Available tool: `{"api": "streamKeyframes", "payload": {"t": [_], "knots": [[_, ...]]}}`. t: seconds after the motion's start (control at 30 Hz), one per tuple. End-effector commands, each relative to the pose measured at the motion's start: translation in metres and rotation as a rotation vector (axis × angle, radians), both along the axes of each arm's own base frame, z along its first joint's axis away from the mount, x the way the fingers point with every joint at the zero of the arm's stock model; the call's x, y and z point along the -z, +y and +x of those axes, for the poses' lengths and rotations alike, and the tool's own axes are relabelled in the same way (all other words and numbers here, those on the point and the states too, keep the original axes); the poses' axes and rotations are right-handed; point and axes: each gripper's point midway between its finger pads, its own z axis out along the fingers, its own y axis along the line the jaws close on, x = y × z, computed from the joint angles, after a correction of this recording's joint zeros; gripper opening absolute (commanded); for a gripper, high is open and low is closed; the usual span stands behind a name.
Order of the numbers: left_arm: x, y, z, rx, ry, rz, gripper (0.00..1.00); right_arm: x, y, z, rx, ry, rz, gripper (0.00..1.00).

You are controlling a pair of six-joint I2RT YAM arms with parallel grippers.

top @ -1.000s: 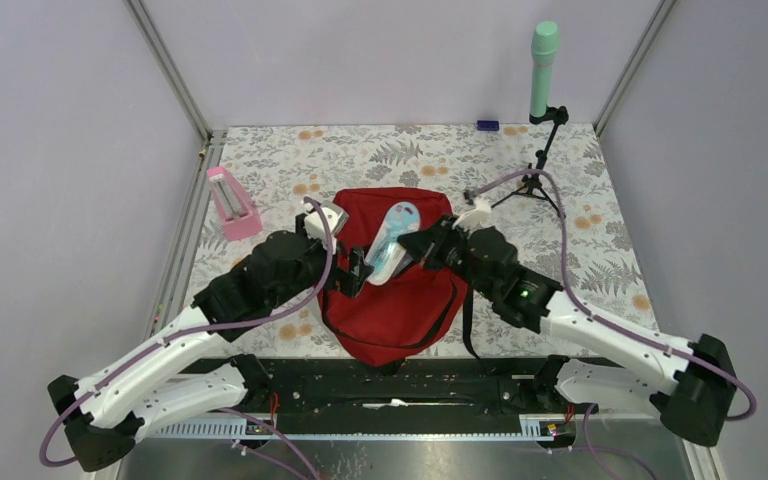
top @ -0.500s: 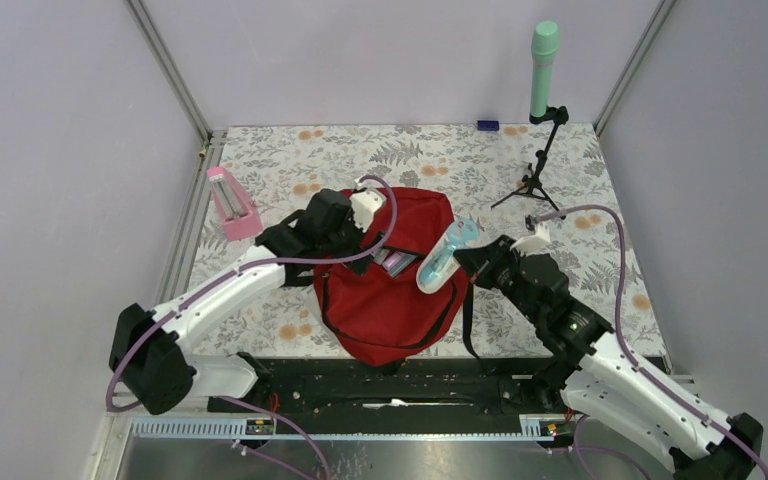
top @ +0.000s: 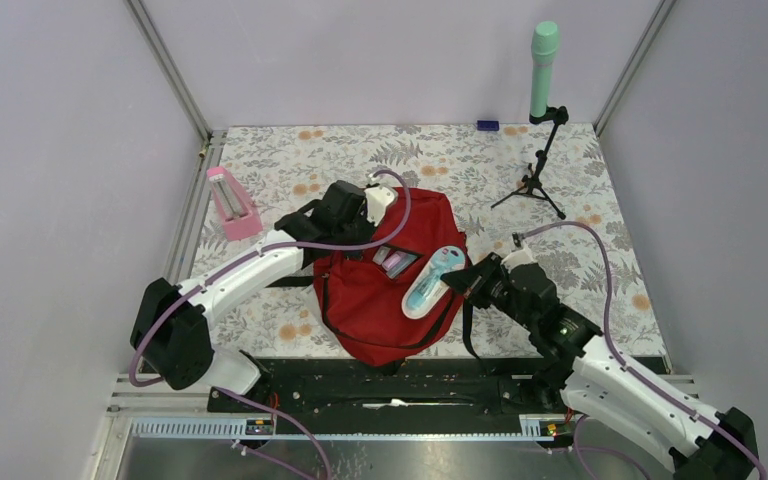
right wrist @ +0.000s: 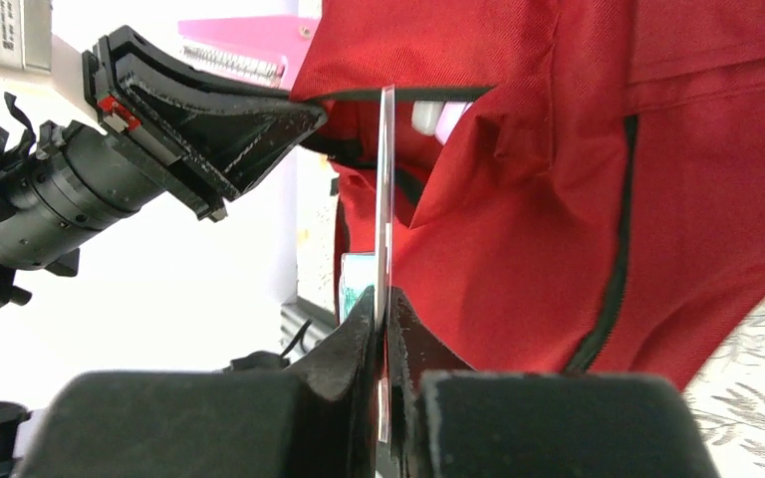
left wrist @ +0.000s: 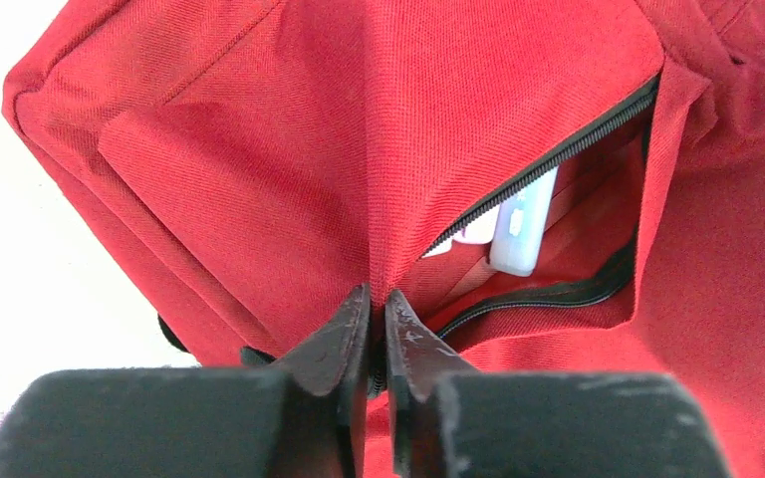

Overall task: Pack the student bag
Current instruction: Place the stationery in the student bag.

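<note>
One red woven student bag (top: pixel 380 305), black zippers, pocket gaping. My left gripper (left wrist: pixel 377 299) pinches its pocket edge. My right gripper (right wrist: pixel 382 299) clamps one thin, flat, oval blister card (top: pixel 432 283).

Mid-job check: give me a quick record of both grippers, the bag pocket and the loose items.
left gripper: fingers pinched on student bag fabric at the pocket edge
right gripper: shut on flat light-blue pack, pointed toward the pocket
pocket: unzipped, held open; white item inside
pink case: left of the bag, apart from it
</note>
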Motion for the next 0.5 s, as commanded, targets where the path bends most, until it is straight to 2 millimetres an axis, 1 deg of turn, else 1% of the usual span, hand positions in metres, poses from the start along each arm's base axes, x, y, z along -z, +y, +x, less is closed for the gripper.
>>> {"api": "streamKeyframes", "payload": {"t": [0.0, 0.07, 0.2, 0.33, 0.47], "knots": [[-0.035, -0.008, 0.009, -0.029, -0.074, -0.085, 0.04, -0.017, 0.027, -0.006, -0.085, 0.042, 0.156, 0.00], [-0.040, -0.005, 0.010, -0.055, -0.087, -0.083, 0.00, -0.018, 0.033, -0.006, -0.092, 0.057, 0.193, 0.00], [-0.051, -0.005, 0.009, -0.088, -0.077, -0.113, 0.00, -0.030, 0.048, -0.009, -0.119, 0.055, 0.203, 0.00], [-0.062, -0.009, 0.003, -0.094, -0.063, -0.161, 0.00, -0.042, 0.073, -0.019, -0.172, 0.042, 0.212, 0.00], [-0.072, -0.009, -0.002, -0.100, -0.065, -0.202, 0.00, -0.044, 0.095, -0.016, -0.179, 0.051, 0.242, 0.00]]}}
